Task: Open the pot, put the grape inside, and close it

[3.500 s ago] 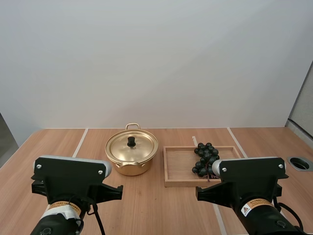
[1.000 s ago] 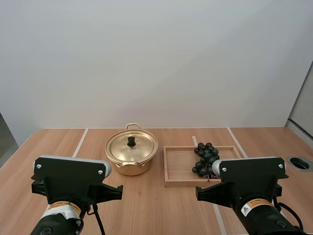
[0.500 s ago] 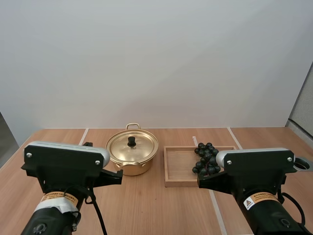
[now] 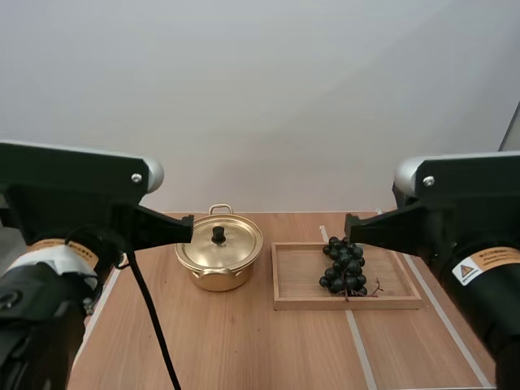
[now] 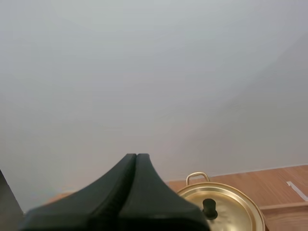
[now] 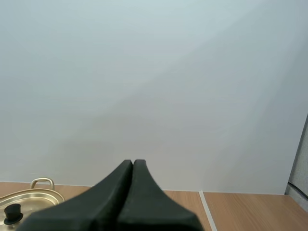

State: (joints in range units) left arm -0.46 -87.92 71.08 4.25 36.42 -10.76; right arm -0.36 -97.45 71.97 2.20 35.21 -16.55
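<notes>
Up from the near edge both arms have risen, left gripper point(image 5: 136, 156) and right gripper point(image 6: 133, 162) pressed closed, empty. Round gold metal pot point(image 4: 210, 275) sits lidded, dark grape bunch point(image 4: 344, 266) right of it on shallow wooden tray point(image 4: 297, 278). Approach starting.

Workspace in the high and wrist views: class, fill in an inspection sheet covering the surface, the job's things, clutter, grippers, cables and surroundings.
Surface: wooden table with pale lines running along it.
Job's things: gold pot with its lid on and black knob upright; grapes lying in the wooden tray to the pot's right.
Clutter: nothing seen.
Grippers: left gripper shut on nothing, raised, short of the pot; right gripper shut on nothing, raised off the table.
Cables: a black one hanging from the left arm.
Surroundings: plain pale wall behind the table.
</notes>
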